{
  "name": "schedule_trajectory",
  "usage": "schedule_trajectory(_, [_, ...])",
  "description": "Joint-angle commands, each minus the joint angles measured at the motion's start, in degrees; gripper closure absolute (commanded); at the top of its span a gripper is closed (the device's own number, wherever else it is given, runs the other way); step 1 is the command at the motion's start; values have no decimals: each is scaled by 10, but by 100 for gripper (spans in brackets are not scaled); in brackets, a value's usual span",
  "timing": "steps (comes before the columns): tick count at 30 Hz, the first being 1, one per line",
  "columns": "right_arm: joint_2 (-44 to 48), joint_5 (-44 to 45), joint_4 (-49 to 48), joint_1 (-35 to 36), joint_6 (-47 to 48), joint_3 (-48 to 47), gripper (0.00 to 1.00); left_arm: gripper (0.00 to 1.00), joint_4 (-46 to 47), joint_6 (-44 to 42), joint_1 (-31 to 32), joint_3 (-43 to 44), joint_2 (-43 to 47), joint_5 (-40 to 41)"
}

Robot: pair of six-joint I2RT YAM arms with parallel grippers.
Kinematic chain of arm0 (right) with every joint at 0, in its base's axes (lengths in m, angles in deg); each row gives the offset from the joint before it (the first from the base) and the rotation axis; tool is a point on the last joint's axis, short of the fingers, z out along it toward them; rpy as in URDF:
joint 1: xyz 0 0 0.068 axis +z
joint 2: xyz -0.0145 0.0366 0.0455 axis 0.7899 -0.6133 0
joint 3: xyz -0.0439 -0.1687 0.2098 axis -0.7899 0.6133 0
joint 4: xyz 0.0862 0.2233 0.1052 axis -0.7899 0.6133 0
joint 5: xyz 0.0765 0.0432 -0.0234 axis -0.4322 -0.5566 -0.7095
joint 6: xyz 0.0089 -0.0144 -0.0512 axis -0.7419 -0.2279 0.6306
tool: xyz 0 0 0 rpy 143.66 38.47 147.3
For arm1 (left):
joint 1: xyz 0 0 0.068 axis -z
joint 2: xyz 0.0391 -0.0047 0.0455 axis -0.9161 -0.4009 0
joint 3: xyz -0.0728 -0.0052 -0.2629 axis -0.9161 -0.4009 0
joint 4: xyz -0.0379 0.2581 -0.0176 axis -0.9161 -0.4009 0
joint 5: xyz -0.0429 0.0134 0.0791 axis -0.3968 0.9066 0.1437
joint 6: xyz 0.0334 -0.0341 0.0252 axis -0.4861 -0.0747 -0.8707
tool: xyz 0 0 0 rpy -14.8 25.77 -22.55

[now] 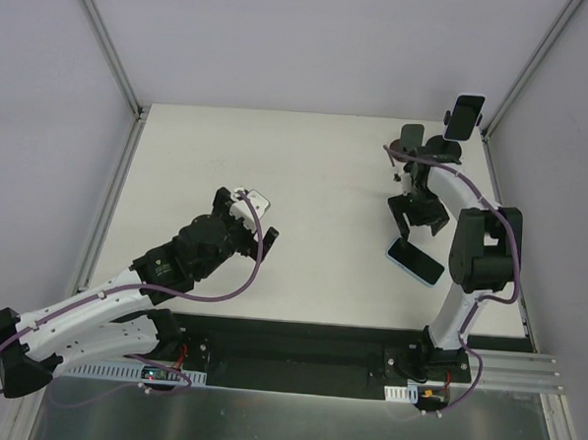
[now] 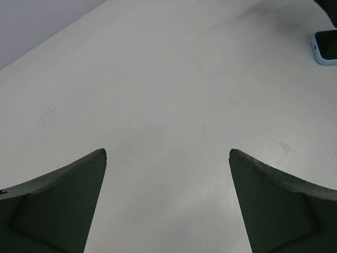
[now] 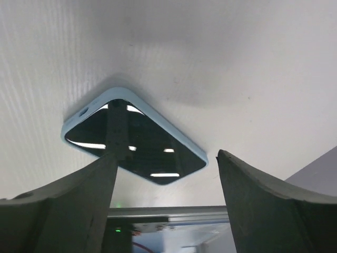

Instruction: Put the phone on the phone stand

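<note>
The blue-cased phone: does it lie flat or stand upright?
Flat, screen up: the phone rests on the white table, its dark glass reflecting lights, untouched below the right arm's open fingers.

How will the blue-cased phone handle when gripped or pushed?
Probably stiff: the phone is a thin flat slab. Lying flat on the table, it would likely slide, not tip. Its glossy screen looks slippery; the case rim may grip better.
</note>
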Motion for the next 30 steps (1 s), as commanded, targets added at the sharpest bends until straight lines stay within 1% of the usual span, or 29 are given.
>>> schedule_trajectory(1, [101, 3, 7, -39, -247, 1, 24, 1, 10, 8, 7, 11, -3, -21])
schedule_trajectory(2, [123, -8, -18, -52, -274, 45, 25, 1, 9, 9, 6, 12, -2, -23])
schedule_trajectory(3, [167, -13, -28, -57, -297, 70, 26, 1, 8, 8, 6, 12, 0, -23])
schedule_trajectory(4, [187, -11, -34, -64, -317, 88, 27, 1, 8, 7, 6, 13, 1, -22])
schedule_trajectory(5, [217, -8, -36, -82, -359, 120, 32, 1, 8, 7, 6, 13, 3, -17])
schedule_trajectory(6, [230, -7, -39, -99, -376, 136, 34, 1, 8, 6, 7, 12, 5, -17])
schedule_trajectory(7, [242, -25, -51, -115, -388, 151, 36, 1, 7, 7, 6, 12, 8, -16])
schedule_trajectory(8, [261, -43, -61, -152, -413, 192, 40, 1, 8, 7, 7, 12, 10, -15])
schedule_trajectory(9, [267, -63, -72, -169, -427, 210, 42, 1, 8, 7, 6, 12, 12, -15])
schedule_trajectory(10, [271, -111, -92, -185, -436, 230, 44, 1, 8, 6, 6, 12, 13, -13])
schedule_trajectory(11, [273, -128, -100, -208, -448, 244, 44, 1, 8, 7, 6, 12, 13, -11])
schedule_trajectory(12, [273, -137, -107, -217, -466, 269, 47, 1, 8, 6, 6, 12, 13, -10])
schedule_trajectory(13, [273, -143, -117, -223, -479, 280, 54, 1, 8, 5, 7, 12, 15, -10])
schedule_trajectory(15, [278, -138, -130, -237, -496, 303, 56, 1, 8, 4, 6, 12, 12, -8])
schedule_trajectory(16, [279, -124, -132, -242, -501, 306, 61, 1, 8, 4, 7, 11, 13, -8])
schedule_trajectory(17, [284, -113, -133, -249, -502, 308, 73, 1, 8, 3, 6, 11, 13, -6])
schedule_trajectory(18, [287, -100, -133, -249, -502, 309, 78, 1, 8, 3, 6, 11, 13, -5])
schedule_trajectory(19, [289, -55, -131, -249, -499, 310, 83, 1, 8, 2, 6, 11, 12, -3])
schedule_trajectory(20, [290, -31, -127, -249, -501, 311, 85, 1, 8, 3, 6, 11, 11, -3])
schedule_trajectory(22, [291, 10, -125, -250, -500, 318, 90, 1, 8, 2, 6, 10, 12, -2])
schedule_trajectory(25, [302, 36, -132, -255, -498, 327, 94, 1, 8, 2, 6, 10, 10, 0])
schedule_trajectory(27, [302, 46, -136, -258, -490, 331, 95, 1, 8, 1, 6, 11, 8, -3])
schedule_trajectory(30, [280, 37, -146, -259, -486, 335, 98, 1, 8, 1, 6, 11, 9, -3])
